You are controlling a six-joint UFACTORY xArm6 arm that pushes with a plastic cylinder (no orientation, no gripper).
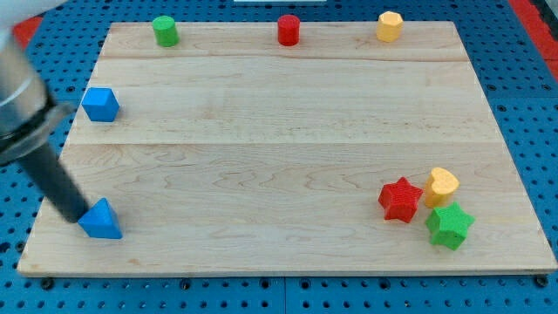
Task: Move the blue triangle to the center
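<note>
The blue triangle (101,220) lies near the board's bottom left corner. My tip (71,215) is at the triangle's left side, touching or almost touching it. The dark rod slants up to the view's left, where the blurred arm fills the corner. The wooden board (288,174) spans most of the view.
A blue cube-like block (100,105) sits at the left edge. A green cylinder (165,30), a red cylinder (289,30) and a yellow block (390,26) line the top edge. A red star (400,200), a yellow heart (441,187) and a green star (449,226) cluster at the bottom right.
</note>
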